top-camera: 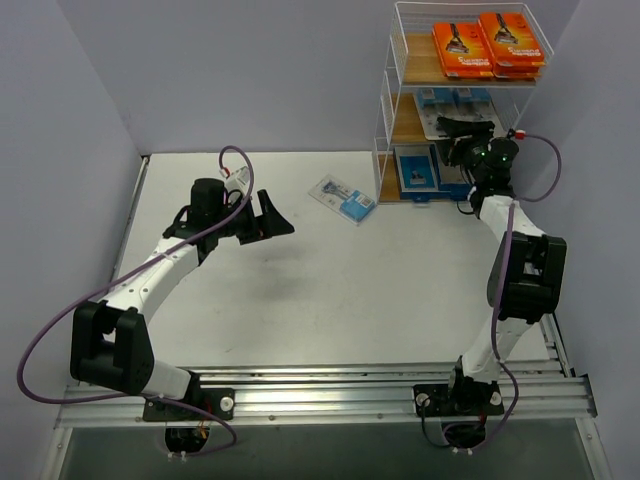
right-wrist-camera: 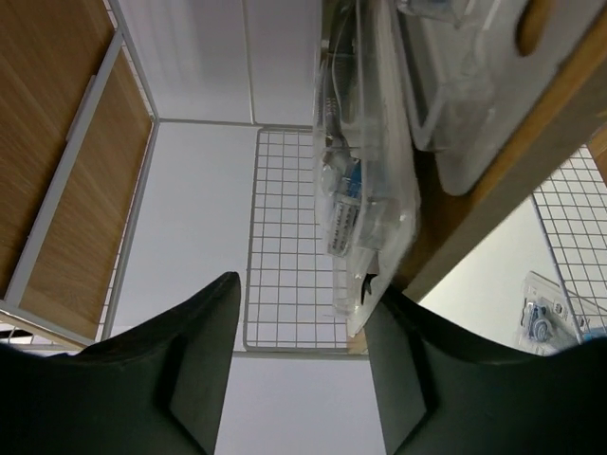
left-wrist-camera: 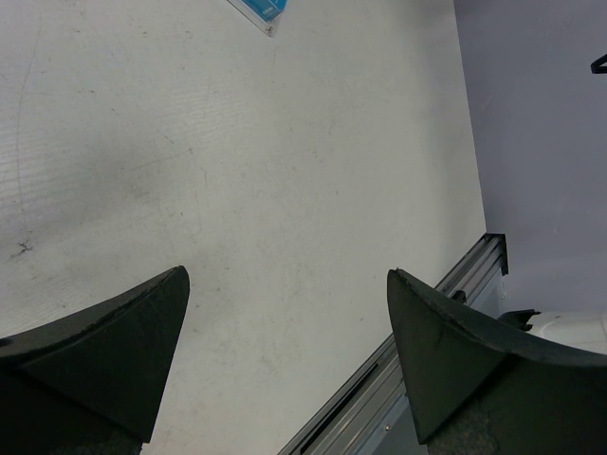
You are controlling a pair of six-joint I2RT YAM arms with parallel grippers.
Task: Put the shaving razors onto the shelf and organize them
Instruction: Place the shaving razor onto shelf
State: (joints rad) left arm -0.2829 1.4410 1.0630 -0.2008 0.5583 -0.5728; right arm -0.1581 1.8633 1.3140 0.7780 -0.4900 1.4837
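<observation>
The white wire shelf (top-camera: 386,110) stands at the back right. Two stacks of orange razor packs (top-camera: 488,45) lie on its top tier, clear blister packs (top-camera: 455,103) on the middle tier, and two blue-and-grey boxes (top-camera: 417,170) on the bottom tier. One blister pack with blue card (top-camera: 343,199) lies on the table; its corner shows in the left wrist view (left-wrist-camera: 258,8). My left gripper (top-camera: 275,215) (left-wrist-camera: 286,273) is open and empty above the table. My right gripper (top-camera: 462,130) (right-wrist-camera: 303,282) is open at the middle tier, with a clear blister pack (right-wrist-camera: 365,190) resting against its right finger (right-wrist-camera: 403,351).
The shelf's mesh side (right-wrist-camera: 289,284) is straight ahead of my right gripper, with wooden tiers on its left (right-wrist-camera: 57,142) and right (right-wrist-camera: 541,142). Another blister pack (right-wrist-camera: 541,318) shows below. The metal rail (top-camera: 320,390) runs along the table's near edge.
</observation>
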